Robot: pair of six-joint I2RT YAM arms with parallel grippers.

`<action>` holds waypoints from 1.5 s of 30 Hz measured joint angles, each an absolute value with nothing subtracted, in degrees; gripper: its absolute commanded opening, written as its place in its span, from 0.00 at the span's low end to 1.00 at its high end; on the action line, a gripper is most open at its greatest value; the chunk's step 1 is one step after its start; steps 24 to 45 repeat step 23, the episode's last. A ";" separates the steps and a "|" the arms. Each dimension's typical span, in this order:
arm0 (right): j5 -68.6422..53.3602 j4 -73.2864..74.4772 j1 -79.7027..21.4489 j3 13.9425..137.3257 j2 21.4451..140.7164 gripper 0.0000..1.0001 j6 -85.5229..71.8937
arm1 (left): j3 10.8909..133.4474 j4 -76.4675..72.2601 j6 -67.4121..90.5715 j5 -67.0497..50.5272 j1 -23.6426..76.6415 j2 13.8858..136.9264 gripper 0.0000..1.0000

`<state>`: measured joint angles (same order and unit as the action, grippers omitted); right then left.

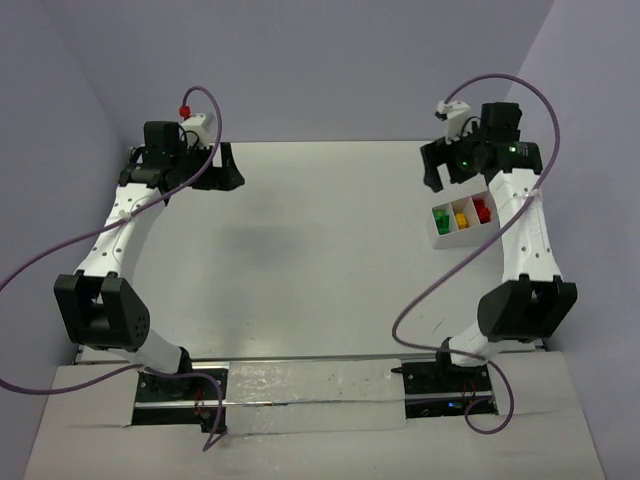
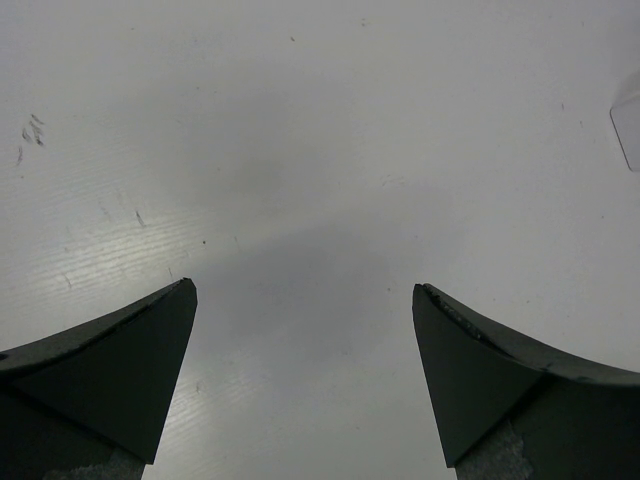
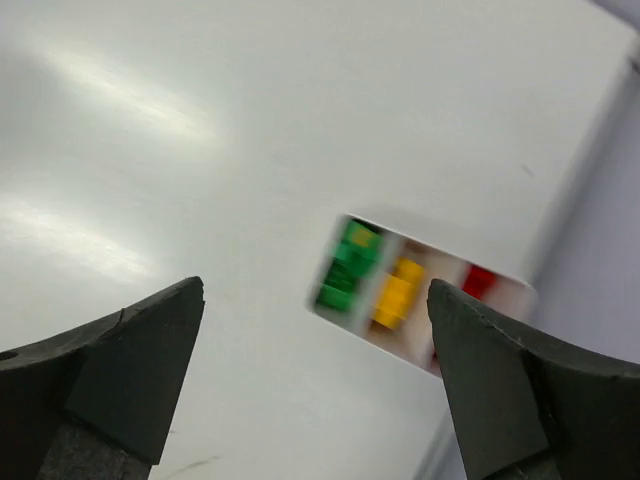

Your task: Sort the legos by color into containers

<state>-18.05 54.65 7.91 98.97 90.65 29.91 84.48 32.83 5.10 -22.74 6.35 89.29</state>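
**At the right edge of the frame: tray filled, both grippers wide and empty**

Toward the right edge of the top view, the white tray lies on the table. Its long axis runs left to right across the frame, with the right end a little higher. The 3 compartments hold the legos by color: green bricks in the left compartment, yellow bricks in the middle and red bricks at the right.

The right gripper hangs near the tray, up and a little left of it in the frame. In the right wrist view its 2 fingers stand wide apart with nothing between them. The tray shows ahead of them, blurred, with the green end nearest to the middle of the picture.

The left gripper is in the upper left of the top view, well apart from the tray. Its jaws are also wide, and its wrist view shows only bare table below them.

I see no loose brick on the table in any view, so I judge the sorting finished or almost finished. If a brick in the tray needs correction, the right arm is clearly the nearer of the 2. From its gripper the tray lies toward the lower right of the frame, so the descent should meet the tray across its short side.
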 measured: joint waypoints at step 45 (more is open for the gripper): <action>-9.79 21.75 -27.62 59.46 70.77 1.00 -1.14 | 61.53 31.26 0.03 -20.12 6.17 72.73 0.99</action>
